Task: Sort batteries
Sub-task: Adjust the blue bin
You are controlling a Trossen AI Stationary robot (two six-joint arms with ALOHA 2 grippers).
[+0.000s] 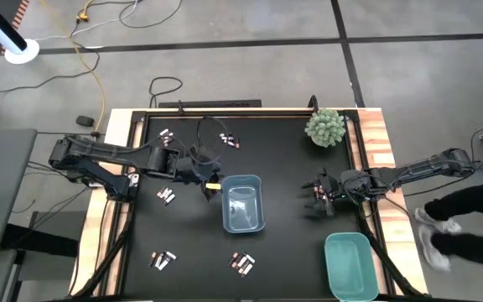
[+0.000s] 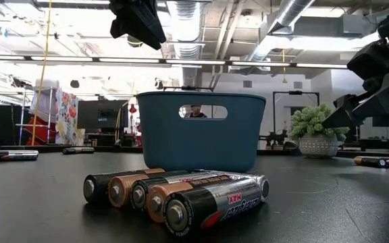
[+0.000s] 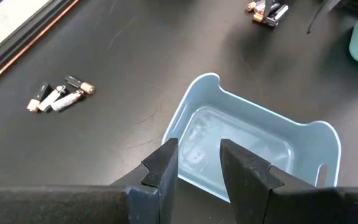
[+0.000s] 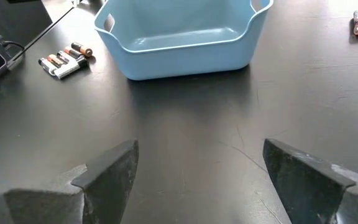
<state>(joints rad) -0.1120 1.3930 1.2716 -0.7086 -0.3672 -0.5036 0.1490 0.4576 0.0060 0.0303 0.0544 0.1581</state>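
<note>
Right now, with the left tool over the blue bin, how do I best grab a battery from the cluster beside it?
Take the outermost battery, which lies flat and angled off the cluster. Come straight down with the left tool, closing across its mid-body. The others lie packed side by side, so there is likely no room between them.

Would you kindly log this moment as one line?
task: sort batteries | left gripper: over blue bin edge, narrowly open, empty | right gripper: open, empty, beside bin | batteries: on table
</note>
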